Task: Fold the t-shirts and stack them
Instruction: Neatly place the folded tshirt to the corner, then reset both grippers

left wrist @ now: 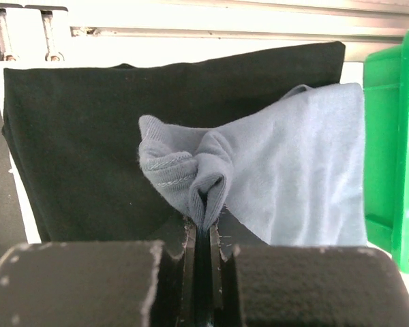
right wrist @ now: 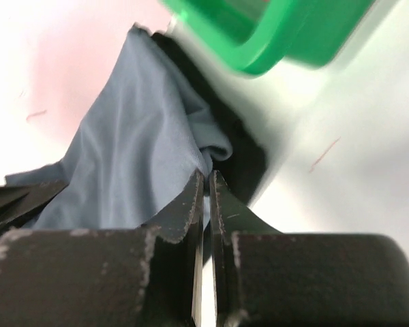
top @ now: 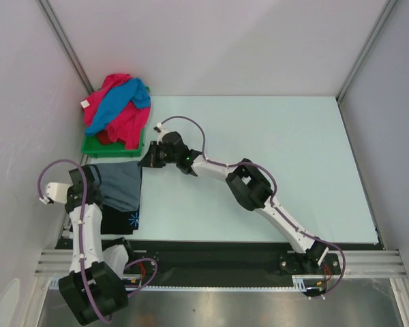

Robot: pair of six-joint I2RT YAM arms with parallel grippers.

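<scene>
Pale table (top: pixel 293 170) boxed in by white walls (top: pixel 225 41), w/ all the work bunched at its left side. The slate-grey t-shirt (top: pixel 121 182) lay partly folded on top of the black t-shirt (top: pixel 119 221), which sat flat near the front-left edge, its small blue-white print showing. Behind them the green tray (top: pixel 112 148) held the pink t-shirt (top: pixel 112 92) and blue t-shirt (top: pixel 123 105) in a loose heap, w/ neither arm on them.

The left gripper (left wrist: pixel 203 221) was clenched on a bunched hem of the grey shirt, cloth puckered up btw its jaws. The right gripper (right wrist: pixel 206 178) was pinched on the shirt's far corner, just beside the tray's rim — jaws nearly together w/ a grey fold at their tips.

Step in hand, as I read it: a two-handed fold of the grey shirt, laying it on the black one as the 2nd layer of the stack. The next move prob. calls for both arms to open their grippers and let go of their edges, leaving the cloth on the black shirt, and for the right arm to keep clear of the tray wall.

Hard to make out: how much cloth the right jaws really had; the grey shirt's sleeves and collar — tucked under, or hidden by the left arm in the overhead view; how many shirts made up the heap.
</scene>
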